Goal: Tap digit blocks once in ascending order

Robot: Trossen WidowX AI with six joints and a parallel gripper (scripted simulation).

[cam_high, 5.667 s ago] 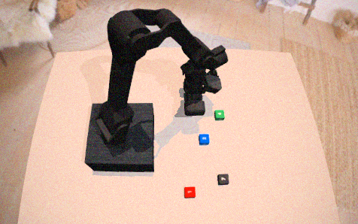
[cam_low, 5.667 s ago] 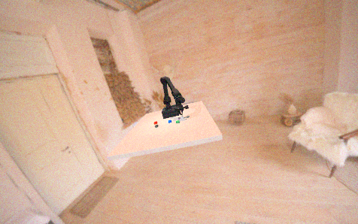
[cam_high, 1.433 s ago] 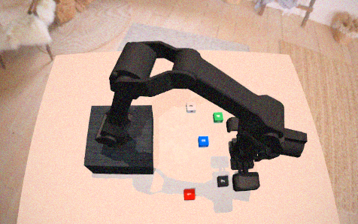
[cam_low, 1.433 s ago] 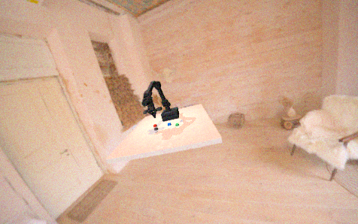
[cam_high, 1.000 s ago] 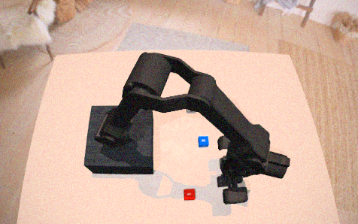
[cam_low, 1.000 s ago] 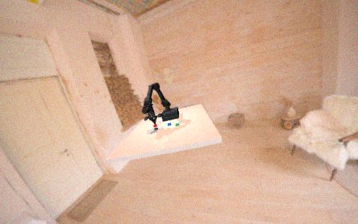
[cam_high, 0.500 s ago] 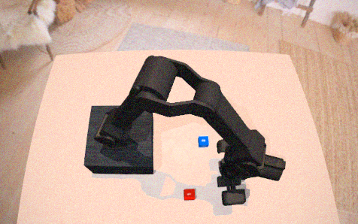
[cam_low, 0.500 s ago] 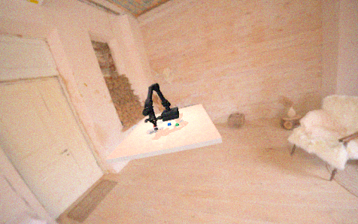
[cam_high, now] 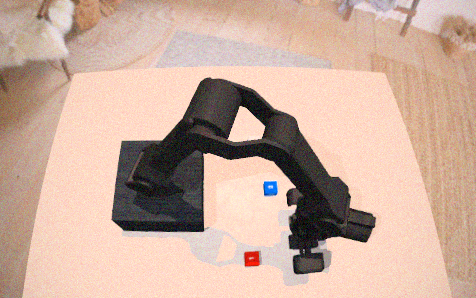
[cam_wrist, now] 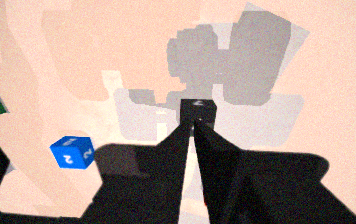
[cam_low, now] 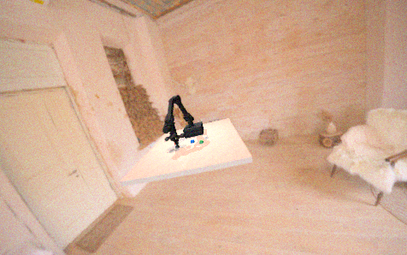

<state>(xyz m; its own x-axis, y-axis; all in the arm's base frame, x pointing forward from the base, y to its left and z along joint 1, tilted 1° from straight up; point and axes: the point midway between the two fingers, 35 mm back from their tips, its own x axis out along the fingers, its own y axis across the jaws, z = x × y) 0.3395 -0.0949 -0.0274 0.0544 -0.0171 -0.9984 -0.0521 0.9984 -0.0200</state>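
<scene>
Reaching out over the table (cam_high: pixel 75 200) (cam_low: pixel 214 156) (cam_wrist: pixel 327 60), the arm (cam_high: pixel 312 167) (cam_low: pixel 170 113) is bent downward, with its gripper (cam_high: pixel 306 244) (cam_low: pixel 177 146) (cam_wrist: pixel 191 123) pointed at the tabletop. The gripper's fingers are pressed together, and nothing is pinched between them.

In the wrist view, a black block (cam_wrist: pixel 198 108) is seen directly at the fingertips, its near part covered by them; whether it is actually touched cannot be told. A pale printed mark is carried on its top face, but it cannot be read with certainty. From above, this block is hidden by the gripper.

A blue block (cam_high: pixel 270 188) (cam_low: pixel 192 141) (cam_wrist: pixel 72 152) is placed well apart from the fingertips, between the arm's black base (cam_high: pixel 196 217) (cam_low: pixel 198 128) and the gripper in the top view. A white "2" can be read on one of its side faces. A red block (cam_high: pixel 252 258) is set apart from both, also on the base side of the gripper; its white mark is too small to be read. A green block (cam_low: pixel 201 142) (cam_wrist: pixel 2 106) is shown near the blue one in the exterior view and is cut off by the wrist picture's left edge. No brand name can be made out on the arm.
</scene>
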